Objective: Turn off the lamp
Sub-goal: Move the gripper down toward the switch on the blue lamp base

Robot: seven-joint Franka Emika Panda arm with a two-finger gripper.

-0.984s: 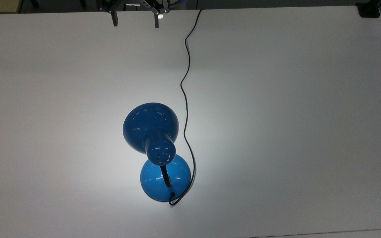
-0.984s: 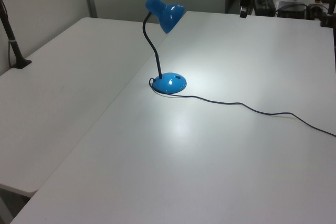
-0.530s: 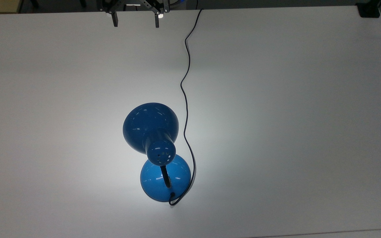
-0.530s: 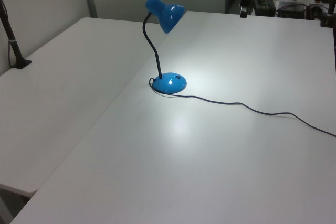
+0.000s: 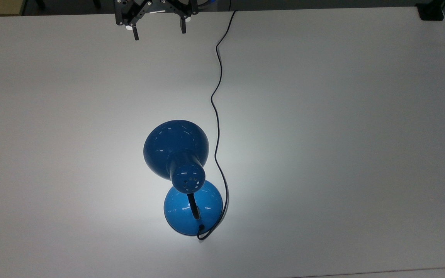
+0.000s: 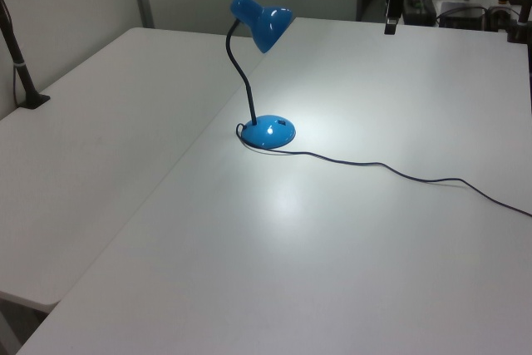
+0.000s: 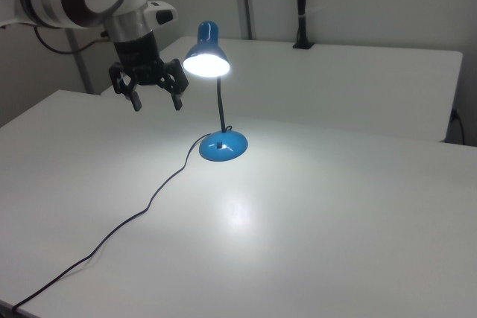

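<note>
Above the worktop's (image 5: 323, 116) far edge, the gripper (image 5: 158, 33) has turned slightly in place, jaws spread and empty; the lamp (image 5: 182, 173), mid-worktop toward the near edge, still shines, so the approach has only begun.

your gripper (image 5: 158, 34) chopped off up top in the top view, cord (image 6: 465, 184) runs off the left view's right edge
</note>
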